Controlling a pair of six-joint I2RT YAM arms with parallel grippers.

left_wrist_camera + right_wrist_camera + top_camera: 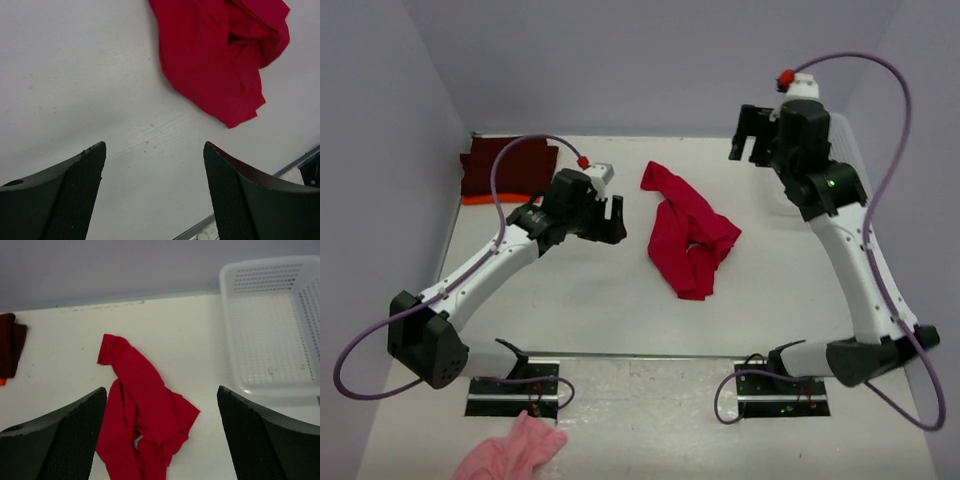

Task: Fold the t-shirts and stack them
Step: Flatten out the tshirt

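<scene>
The bright red t-shirt (685, 230) lies crumpled in the middle of the table; it also shows in the left wrist view (215, 55) and the right wrist view (145, 415). The dark maroon t-shirt (505, 165) lies folded at the back left on the orange t-shirt (480, 200), of which only an edge shows. My left gripper (617, 218) is open and empty, just left of the red shirt and above bare table (155, 150). My right gripper (748, 150) is open and empty, raised at the back right of the red shirt (162, 392).
A white perforated basket (225, 315) stands at the back right, partly behind the right arm (852, 150). A small pink fluffy cloth (515, 450) lies at the near edge by the left arm's base. Walls close the left, back and right sides.
</scene>
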